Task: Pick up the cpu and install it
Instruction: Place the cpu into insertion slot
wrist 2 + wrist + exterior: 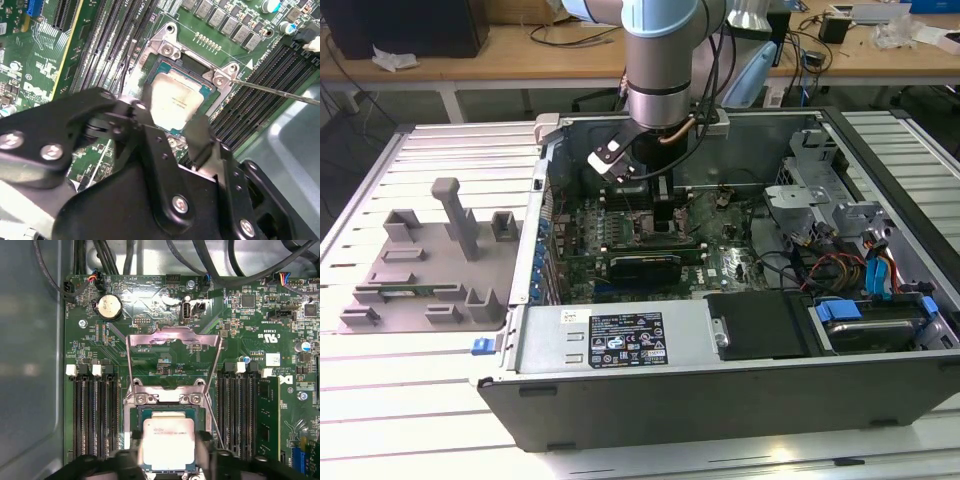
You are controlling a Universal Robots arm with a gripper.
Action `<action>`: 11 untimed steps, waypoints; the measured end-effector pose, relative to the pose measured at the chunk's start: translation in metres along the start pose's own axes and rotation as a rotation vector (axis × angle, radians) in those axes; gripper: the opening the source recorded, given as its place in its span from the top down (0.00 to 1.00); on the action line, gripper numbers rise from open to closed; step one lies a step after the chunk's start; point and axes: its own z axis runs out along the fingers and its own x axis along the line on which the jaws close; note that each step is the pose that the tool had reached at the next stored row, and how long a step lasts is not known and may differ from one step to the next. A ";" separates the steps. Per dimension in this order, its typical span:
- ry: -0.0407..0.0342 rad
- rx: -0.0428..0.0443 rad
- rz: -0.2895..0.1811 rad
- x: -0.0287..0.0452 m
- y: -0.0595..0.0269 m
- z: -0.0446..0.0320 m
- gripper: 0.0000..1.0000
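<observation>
End effector [172,114] half open above cpu [172,97], opposite edges not pinched between fingers [199,137]. Cpu lying flat below parted fingertips, squarely in socket [192,62]; seating cannot be told. Load plate [172,342] seen raised behind socket.

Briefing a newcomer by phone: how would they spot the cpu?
Inside the open computer case, find the green motherboard. Between its two banks of black memory slots is the cpu: a pale silver square, unlike the dark slots and green board around it.
</observation>
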 end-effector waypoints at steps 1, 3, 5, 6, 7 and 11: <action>0.0000 0.0000 0.000 0.0000 0.0000 0.0000 0.53; 0.0000 0.0000 0.000 0.0000 0.0000 0.0000 0.59; 0.0000 0.0000 0.000 0.0000 0.0000 0.0000 0.71; 0.0000 0.0000 0.000 0.0000 0.0000 0.0000 0.71; 0.0000 -0.0001 0.000 0.0000 0.0000 0.0000 0.89; -0.0003 0.0043 0.000 0.0000 -0.0001 0.0024 0.89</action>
